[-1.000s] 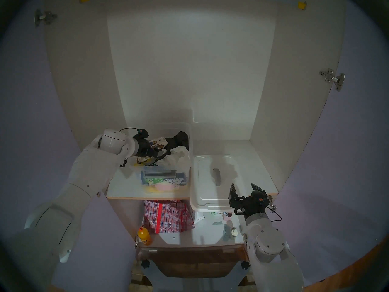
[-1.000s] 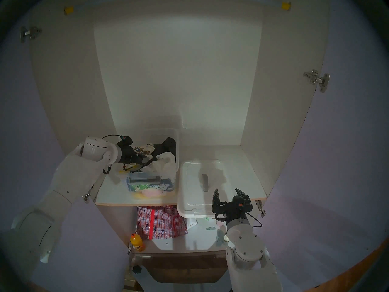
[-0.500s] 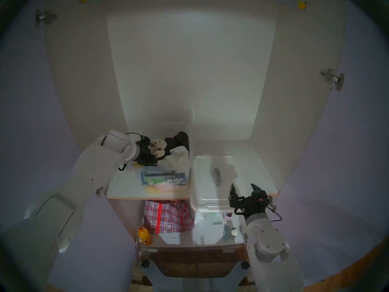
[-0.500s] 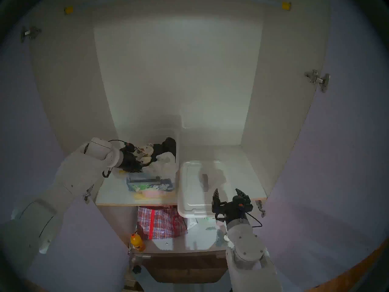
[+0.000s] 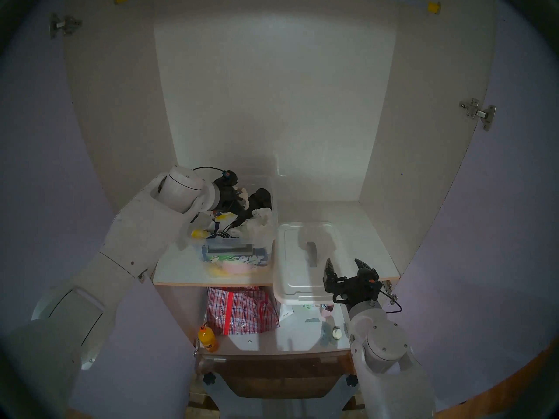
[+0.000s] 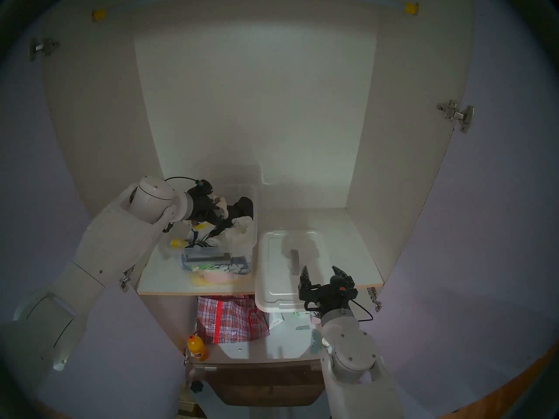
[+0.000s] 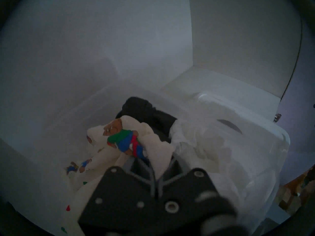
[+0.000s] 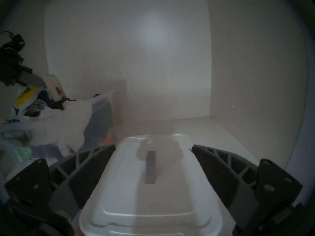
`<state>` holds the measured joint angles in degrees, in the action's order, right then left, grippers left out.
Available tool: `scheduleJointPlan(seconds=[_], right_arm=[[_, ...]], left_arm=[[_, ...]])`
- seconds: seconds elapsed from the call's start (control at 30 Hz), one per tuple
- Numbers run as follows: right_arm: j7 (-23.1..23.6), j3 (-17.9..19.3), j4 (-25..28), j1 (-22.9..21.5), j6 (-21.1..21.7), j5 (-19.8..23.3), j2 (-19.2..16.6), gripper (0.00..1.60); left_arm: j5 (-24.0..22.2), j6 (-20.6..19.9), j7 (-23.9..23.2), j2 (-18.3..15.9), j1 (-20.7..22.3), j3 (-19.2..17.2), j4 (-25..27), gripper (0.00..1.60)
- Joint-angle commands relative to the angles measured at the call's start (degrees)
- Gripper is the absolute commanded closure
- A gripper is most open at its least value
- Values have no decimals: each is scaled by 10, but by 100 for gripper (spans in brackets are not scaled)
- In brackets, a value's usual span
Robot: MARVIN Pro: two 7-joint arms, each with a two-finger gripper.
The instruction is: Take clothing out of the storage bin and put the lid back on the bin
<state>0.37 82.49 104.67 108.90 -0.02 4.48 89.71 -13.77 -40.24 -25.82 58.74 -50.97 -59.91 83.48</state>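
The left gripper (image 7: 154, 164) is clamped on the cream-white garment (image 7: 119, 142), its fingers pressed together with a fold of the printed cloth pinched between them. The garment is bunched above the open storage bin (image 5: 242, 246), one end raised at the gripper and the rest trailing down into the pile. In the left wrist view a cartoon figure in green, blue and red shows on the lifted fold.

The bin stands on the upper shelf (image 5: 178, 267), left of centre, and holds other items — a dark bundle (image 5: 260, 197) at the back, a plain white cloth (image 5: 257, 225) on the right, and a navy leaf-print cloth (image 5: 251, 259) pressed against the clear front wall.

The lid (image 5: 302, 258) lies flat on the same shelf, just beside the bin on its right, with its near edge overhanging the shelf front. Its grey strap handle (image 8: 150, 167) faces up.

The right gripper (image 5: 344, 270) hovers over the lid's near end, jaws spread wide and holding nothing.

On the lower shelf sit a red plaid bag (image 5: 239, 309) and an orange bottle (image 5: 207, 338).
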Motion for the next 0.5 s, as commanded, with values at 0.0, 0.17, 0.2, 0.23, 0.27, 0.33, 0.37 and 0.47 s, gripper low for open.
scheduleJointPlan(seconds=[0.0, 0.17, 0.2, 0.23, 0.27, 0.33, 0.37, 0.47], right_arm=[[9, -36, 29, -9, -35, 19, -17, 0], [-46, -97, 34, -19, -58, 40, -44, 0], [-58, -108, 36, -24, -55, 46, -52, 0], [-70, -117, 36, -28, -57, 44, -53, 0], [-82, -128, 38, -33, -56, 46, -59, 0], [-92, -136, 39, -36, -55, 49, -62, 0], [-100, -142, 39, -36, -58, 50, -65, 0], [-122, -154, 40, -35, -65, 52, -71, 0]], left_arm=[[-5, -19, 27, -2, -7, -27, 53, 160], [10, -59, 60, 5, -15, -26, 95, 160], [20, -74, 68, 4, -9, -19, 97, 160], [32, -92, 83, 4, -3, -12, 96, 160], [39, -106, 91, 4, 3, -8, 96, 160], [52, -125, 109, -3, 12, -7, 95, 160], [51, -136, 110, -9, 16, -11, 97, 160], [41, -148, 99, -21, 25, -20, 99, 160]])
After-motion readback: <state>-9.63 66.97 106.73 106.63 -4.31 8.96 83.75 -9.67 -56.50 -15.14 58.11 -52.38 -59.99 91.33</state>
